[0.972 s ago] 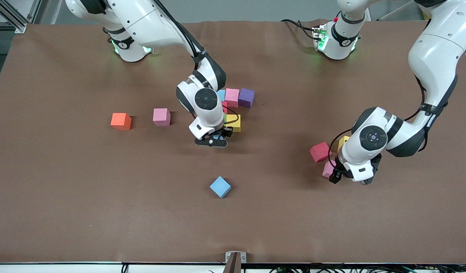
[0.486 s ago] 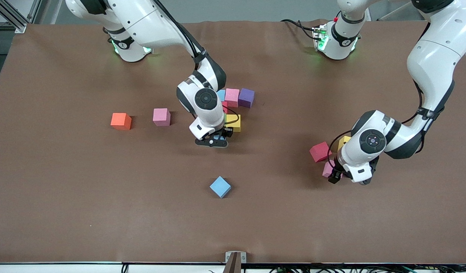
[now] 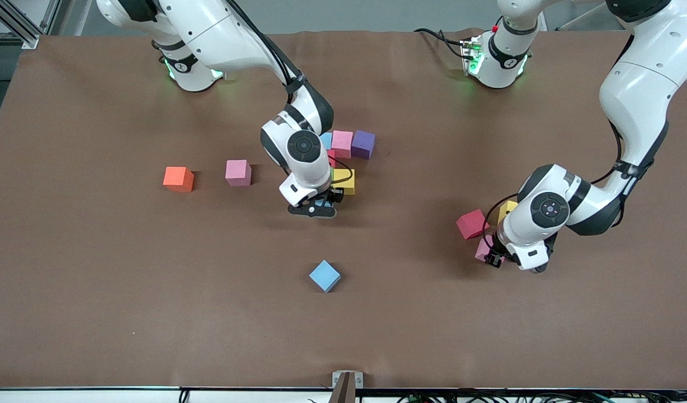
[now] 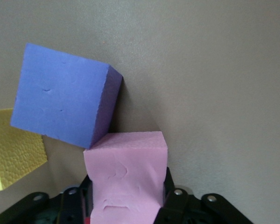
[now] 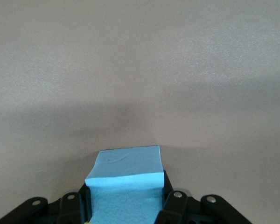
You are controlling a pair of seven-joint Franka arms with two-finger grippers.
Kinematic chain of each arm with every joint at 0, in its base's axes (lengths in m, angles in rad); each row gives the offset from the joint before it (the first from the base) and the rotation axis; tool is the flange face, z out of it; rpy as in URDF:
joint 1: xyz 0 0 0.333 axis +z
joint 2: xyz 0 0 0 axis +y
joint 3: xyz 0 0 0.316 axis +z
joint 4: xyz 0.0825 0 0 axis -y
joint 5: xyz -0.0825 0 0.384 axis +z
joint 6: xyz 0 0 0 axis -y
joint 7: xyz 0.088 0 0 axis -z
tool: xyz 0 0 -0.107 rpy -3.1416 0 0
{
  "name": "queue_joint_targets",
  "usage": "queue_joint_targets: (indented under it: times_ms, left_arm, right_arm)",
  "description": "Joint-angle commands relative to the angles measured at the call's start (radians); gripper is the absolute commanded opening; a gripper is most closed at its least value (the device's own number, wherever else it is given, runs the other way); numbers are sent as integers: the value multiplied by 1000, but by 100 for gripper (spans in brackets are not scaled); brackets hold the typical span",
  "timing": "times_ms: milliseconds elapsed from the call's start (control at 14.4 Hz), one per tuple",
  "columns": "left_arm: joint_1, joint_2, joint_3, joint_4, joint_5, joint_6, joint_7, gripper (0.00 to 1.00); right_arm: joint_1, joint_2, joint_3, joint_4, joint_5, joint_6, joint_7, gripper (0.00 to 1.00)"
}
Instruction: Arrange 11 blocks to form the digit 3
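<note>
Nearest the front cam, 1 blue block (image 3: 325, 276) is lying alone, unmoved vs 1 s ago. Toward the left arm's end, the left gripper (image 3: 495, 258) is now squeezing onto a pink block (image 4: 127, 179), where earlier it was standing wide around it; wrist has shifted slightly. A purple block (image 4: 60, 95) is touching that pink one, w/ a yellow block (image 4: 14, 147) beside and a red block (image 3: 471, 224) close by. Mid-table, the right gripper (image 3: 315, 210) is staying clamped on a light-blue block (image 5: 126, 184), low over the mat, unchanged. Farther back, the partly built digit 3 (image 3: 346, 154) is sitting: pink, purple cubes touching, yellow cube set apart. Pink block (image 3: 238, 172) and orange cube (image 3: 178, 178) are resting toward the right arm's end, unmoved.
</note>
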Motion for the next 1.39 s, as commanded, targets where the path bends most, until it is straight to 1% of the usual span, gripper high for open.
queue_joint_targets:
  times_ms: [0, 208, 278, 347, 417, 486, 625, 903, 1111, 1319]
  left_arm:
    - [-15, -26, -34, 12, 9, -5, -133, 23]
    - [-50, -35, -65, 23, 9, -31, -261, 22]
    - [-62, -37, -76, 23, 9, -37, -301, 22]
    - [-81, -37, -88, 23, 7, -47, -346, 22]
    - [-113, -38, -91, 23, 7, -62, -393, 22]
    - [-143, -41, -92, 24, 4, -76, -438, 22]
    - [-203, -43, -94, 21, 3, -80, -542, 22]
    - [-317, -37, -97, 23, 6, -85, -690, 23]
    - [-375, -38, -97, 9, 6, -85, -779, 23]
    - [-432, -29, -97, -6, 4, -85, -851, 23]
  right_arm:
    - [-16, 12, 16, 10, 2, 3, -16, 3]
    - [-16, 13, 16, 10, 2, 1, -16, 7]
    - [-16, 13, 16, 10, 2, 1, -16, 9]
    - [-16, 13, 16, 10, 2, 1, -16, 16]
    - [-17, 13, 16, 10, 5, 1, 0, 41]
    - [-19, 13, 16, 11, 5, 1, 1, 99]
    - [-25, 13, 16, 11, 9, 1, 6, 100]
    - [-32, 3, 16, 21, 9, -12, -6, 100]
    - [-62, -32, 18, 21, 12, -35, -9, 100]
    - [-98, -72, 16, 18, 44, -63, 4, 100]
